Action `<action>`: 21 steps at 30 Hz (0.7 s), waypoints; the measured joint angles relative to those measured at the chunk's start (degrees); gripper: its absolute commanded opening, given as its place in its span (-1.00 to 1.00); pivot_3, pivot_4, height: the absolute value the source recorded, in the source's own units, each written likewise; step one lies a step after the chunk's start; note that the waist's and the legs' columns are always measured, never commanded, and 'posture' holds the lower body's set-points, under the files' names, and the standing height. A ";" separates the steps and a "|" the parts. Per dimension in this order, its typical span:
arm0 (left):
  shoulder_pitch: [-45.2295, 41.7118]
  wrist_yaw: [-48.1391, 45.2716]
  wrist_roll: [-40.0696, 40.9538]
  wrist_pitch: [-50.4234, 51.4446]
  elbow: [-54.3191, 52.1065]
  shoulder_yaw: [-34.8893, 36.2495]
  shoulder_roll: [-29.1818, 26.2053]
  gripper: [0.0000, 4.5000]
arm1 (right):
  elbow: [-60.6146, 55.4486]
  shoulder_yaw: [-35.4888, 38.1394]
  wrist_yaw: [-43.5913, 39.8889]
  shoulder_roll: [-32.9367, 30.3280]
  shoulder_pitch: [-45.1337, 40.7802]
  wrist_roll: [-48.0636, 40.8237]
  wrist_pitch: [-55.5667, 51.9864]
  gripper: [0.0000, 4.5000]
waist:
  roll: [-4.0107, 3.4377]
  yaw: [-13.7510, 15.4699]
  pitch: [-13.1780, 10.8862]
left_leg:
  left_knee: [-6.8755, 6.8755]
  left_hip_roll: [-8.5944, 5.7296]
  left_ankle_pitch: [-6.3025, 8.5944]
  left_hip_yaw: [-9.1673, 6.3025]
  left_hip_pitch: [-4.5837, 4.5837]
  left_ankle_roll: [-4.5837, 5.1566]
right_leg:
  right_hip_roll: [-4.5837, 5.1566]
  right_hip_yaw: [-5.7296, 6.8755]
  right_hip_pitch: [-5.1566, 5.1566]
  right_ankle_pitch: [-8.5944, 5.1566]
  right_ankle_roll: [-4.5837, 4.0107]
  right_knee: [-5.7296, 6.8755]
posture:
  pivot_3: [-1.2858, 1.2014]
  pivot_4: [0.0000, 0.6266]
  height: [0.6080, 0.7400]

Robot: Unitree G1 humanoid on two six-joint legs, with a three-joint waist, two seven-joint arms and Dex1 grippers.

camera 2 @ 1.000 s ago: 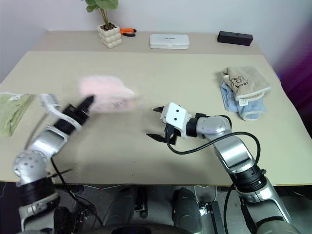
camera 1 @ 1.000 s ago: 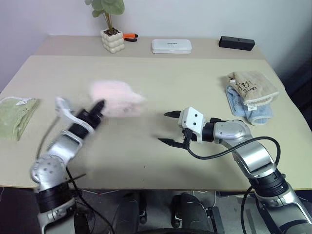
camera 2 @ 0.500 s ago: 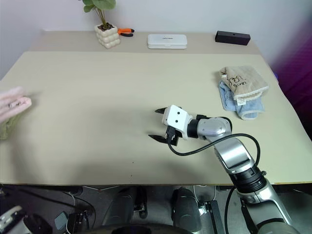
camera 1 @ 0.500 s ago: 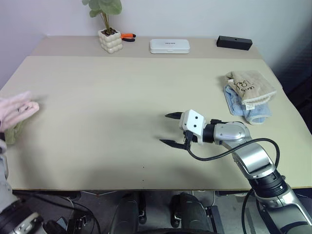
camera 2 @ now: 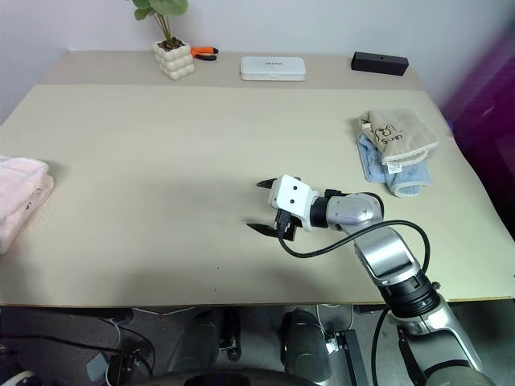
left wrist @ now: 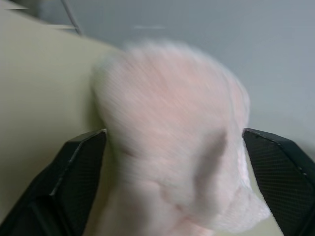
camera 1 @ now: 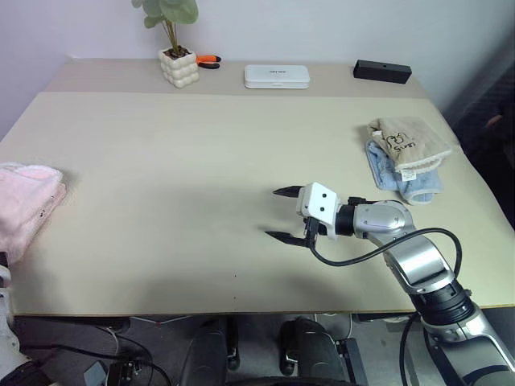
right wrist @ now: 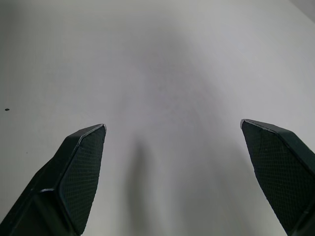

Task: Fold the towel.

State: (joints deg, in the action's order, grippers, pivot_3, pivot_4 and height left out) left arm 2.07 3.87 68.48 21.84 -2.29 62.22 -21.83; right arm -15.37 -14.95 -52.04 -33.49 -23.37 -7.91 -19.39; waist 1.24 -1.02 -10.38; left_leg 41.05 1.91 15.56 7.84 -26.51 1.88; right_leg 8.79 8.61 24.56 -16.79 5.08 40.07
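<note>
The pale pink fluffy towel (camera 1: 26,203) lies bunched in a folded heap at the table's far left edge. In the left wrist view the towel (left wrist: 167,118) sits close up between the fingers of my left gripper (left wrist: 173,131), which stand wide apart on either side of it, open. My right gripper (camera 1: 272,213) hovers low over the bare middle of the table (camera 1: 201,153), well to the right of the towel, open with nothing between its fingers (right wrist: 81,162).
A beige folded towel (camera 1: 410,137) lies on a blue one (camera 1: 402,178) at the right edge. Along the back stand a potted plant (camera 1: 179,66), orange-handled pliers (camera 1: 211,59), a white flat box (camera 1: 277,76) and a black box (camera 1: 382,71).
My left arm swung the pink towel from the table's middle to the far left edge and its gripper opened there. The right gripper has stayed in place.
</note>
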 measured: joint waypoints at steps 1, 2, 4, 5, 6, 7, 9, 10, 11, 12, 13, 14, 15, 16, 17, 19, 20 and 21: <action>1.06 -0.07 0.62 -0.32 -0.06 1.06 -0.25 0.90 | 0.00 0.09 0.00 -0.27 0.03 -0.01 -0.02 1.00 | 0.00 0.09 0.00 | 0.00 0.00 0.00 0.00 0.00 -0.01 | 0.00 0.00 0.03 -0.01 -0.01 0.00 | 0.03 -0.52 0.06; 1.84 -0.24 0.87 -0.62 -0.05 1.88 -0.64 0.90 | 0.00 0.18 -0.01 -0.43 0.04 -0.02 -0.03 1.00 | 0.00 0.15 0.00 | 0.00 0.01 0.01 0.00 0.00 -0.01 | 0.01 0.00 0.13 -0.01 -0.02 0.00 | 0.03 -0.52 0.06; 3.94 -1.51 0.81 -1.04 -0.04 2.59 -2.64 0.90 | 0.00 0.22 -0.05 -0.63 0.04 -0.05 -0.04 1.00 | 0.04 0.37 0.01 | 0.01 0.00 0.02 -0.01 -0.02 -0.01 | 0.04 0.01 0.27 -0.02 -0.03 -0.01 | 0.03 -0.52 0.06; 4.75 -2.38 0.81 -1.07 -0.04 3.25 -4.31 0.90 | 0.02 0.24 -0.05 -0.74 0.04 -0.07 -0.04 1.00 | 0.12 0.42 0.01 | 0.01 0.00 0.02 -0.01 -0.05 -0.01 | 0.04 0.01 0.31 -0.02 -0.05 -0.02 | 0.03 -0.52 0.06; 5.20 -3.44 0.69 -1.20 -0.06 4.21 -6.49 0.90 | 0.05 0.36 -0.04 -0.89 0.03 -0.10 -0.07 1.00 | 0.15 0.47 0.02 | 0.00 0.00 0.03 -0.02 -0.08 -0.01 | 0.06 0.01 0.33 -0.09 -0.18 -0.04 | 0.03 -0.52 0.06; 5.82 -4.57 0.46 -1.16 -0.30 4.27 -8.56 0.90 | 0.20 0.63 0.01 -0.91 0.01 -0.11 -0.14 1.00 | 0.15 0.50 0.02 | 0.00 -0.01 0.03 -0.02 -0.08 -0.01 | 0.07 0.01 0.33 -0.11 -0.21 -0.07 | 0.03 -0.52 0.06; 7.36 -8.06 -1.67 -0.67 -3.09 2.76 -12.78 0.90 | 1.38 1.22 0.44 -0.92 -0.33 -0.11 -0.35 1.00 | 0.12 0.54 0.01 | -0.01 -0.04 0.05 -0.01 -0.11 0.00 | 0.10 0.01 0.35 -0.11 -0.25 -0.12 | 0.03 -0.52 0.06; 8.37 -10.19 -3.34 0.02 -5.92 0.24 -15.00 0.90 | 2.35 1.81 0.89 -0.90 -0.51 -0.11 -0.44 1.00 | 0.07 0.66 -0.02 | -0.02 -0.08 0.05 -0.01 -0.12 0.00 | 0.13 0.01 0.35 -0.10 -0.27 -0.16 | 0.03 -0.52 0.06; 8.71 -11.67 -4.45 0.62 -8.15 -2.17 -15.98 0.90 | 3.00 2.27 1.25 -0.87 -0.81 -0.12 -0.61 1.00 | -0.05 0.67 -0.07 | -0.03 -0.10 0.05 0.01 -0.13 0.00 | 0.15 0.00 0.35 -0.09 -0.29 -0.19 | 0.03 -0.52 0.06; 8.94 -13.13 -6.00 1.34 -10.53 -5.15 -16.70 0.90 | 3.64 2.75 1.81 -0.66 -1.18 -0.20 -1.06 1.00 | -0.18 0.59 -0.09 | -0.06 -0.11 0.06 0.04 -0.15 0.00 | 0.15 -0.01 0.37 -0.07 -0.31 -0.23 | 0.03 -0.52 0.06; 9.23 -14.76 -8.37 1.89 -13.30 -9.83 -17.47 0.90 | 4.37 3.91 2.86 -0.06 -1.33 -0.53 -1.72 1.00 | -0.21 0.48 -0.10 | -0.08 -0.10 0.06 0.04 -0.16 0.00 | 0.14 -0.02 0.38 -0.07 -0.30 -0.24 | 0.03 -0.52 0.06; 9.41 -16.29 -10.41 2.57 -15.66 -14.31 -17.74 0.90 | 4.89 5.18 3.98 0.46 -1.45 -0.94 -2.41 1.00 | -0.21 0.38 -0.10 | -0.10 -0.09 0.05 0.05 -0.20 0.00 | 0.12 -0.02 0.43 -0.06 -0.29 -0.23 | 0.03 -0.52 0.06; 9.47 -17.46 -12.45 2.98 -17.53 -18.43 -18.03 0.90 | 5.31 6.45 5.03 0.94 -1.50 -1.43 -3.06 1.00 | -0.20 0.33 -0.10 | -0.10 -0.08 0.05 0.06 -0.29 -0.01 | 0.09 -0.02 0.52 0.00 -0.18 -0.21 | 0.03 -0.52 0.06; 9.46 -18.61 -14.45 3.49 -19.40 -22.28 -18.13 0.90 | 5.79 7.55 5.98 1.09 -1.57 -1.81 -3.69 1.00 | -0.19 0.18 -0.09 | -0.10 -0.06 0.04 0.08 -0.46 -0.01 | 0.05 -0.03 0.65 0.04 -0.12 -0.17 | 0.03 -0.52 0.06; 9.43 -19.17 -15.65 3.76 -20.52 -24.48 -18.11 0.90 | 6.05 8.42 6.40 1.08 -1.55 -2.00 -3.95 1.00 | -0.17 -0.06 -0.08 | -0.09 -0.03 0.01 0.12 -0.69 -0.03 | 0.00 -0.07 0.74 0.06 -0.10 -0.09 | 0.03 -0.52 0.06; 9.62 -21.24 -20.99 3.62 -22.75 -30.30 -19.47 0.90 | 6.86 10.84 7.53 1.01 -0.92 -2.64 -4.76 1.00 | -0.19 -0.14 -0.09 | -0.08 0.00 -0.17 0.14 -0.77 0.05 | -0.10 -0.05 0.84 0.07 -0.08 0.06 | 0.03 -0.52 0.06; 10.03 -22.58 -24.02 3.29 -23.73 -33.70 -20.68 0.90 | 6.87 12.07 8.20 1.01 -0.49 -3.09 -5.31 1.00 | -0.22 0.00 -0.11 | -0.09 0.01 -0.20 0.14 -0.76 0.02 | -0.14 0.01 0.84 0.07 -0.08 0.07 | 0.03 -0.52 0.06; 10.63 -24.69 -28.47 2.24 -24.49 -38.54 -22.95 0.90 | 6.79 13.50 8.95 1.00 0.36 -3.64 -5.86 1.00 | -0.24 0.16 -0.09 | -0.10 0.03 -0.21 0.14 -0.74 -0.01 | -0.18 0.03 0.84 0.06 -0.08 0.08 | 0.03 -0.52 0.06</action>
State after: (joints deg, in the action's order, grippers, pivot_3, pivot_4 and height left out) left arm 12.70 -20.81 40.00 24.08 -26.77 23.68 -44.77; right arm -8.58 -1.45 -43.10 -32.49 -23.00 -11.56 -25.24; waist 1.00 -0.86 -10.47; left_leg 40.95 1.94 15.35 7.98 -27.26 1.87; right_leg 8.61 8.64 25.39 -16.73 5.00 40.15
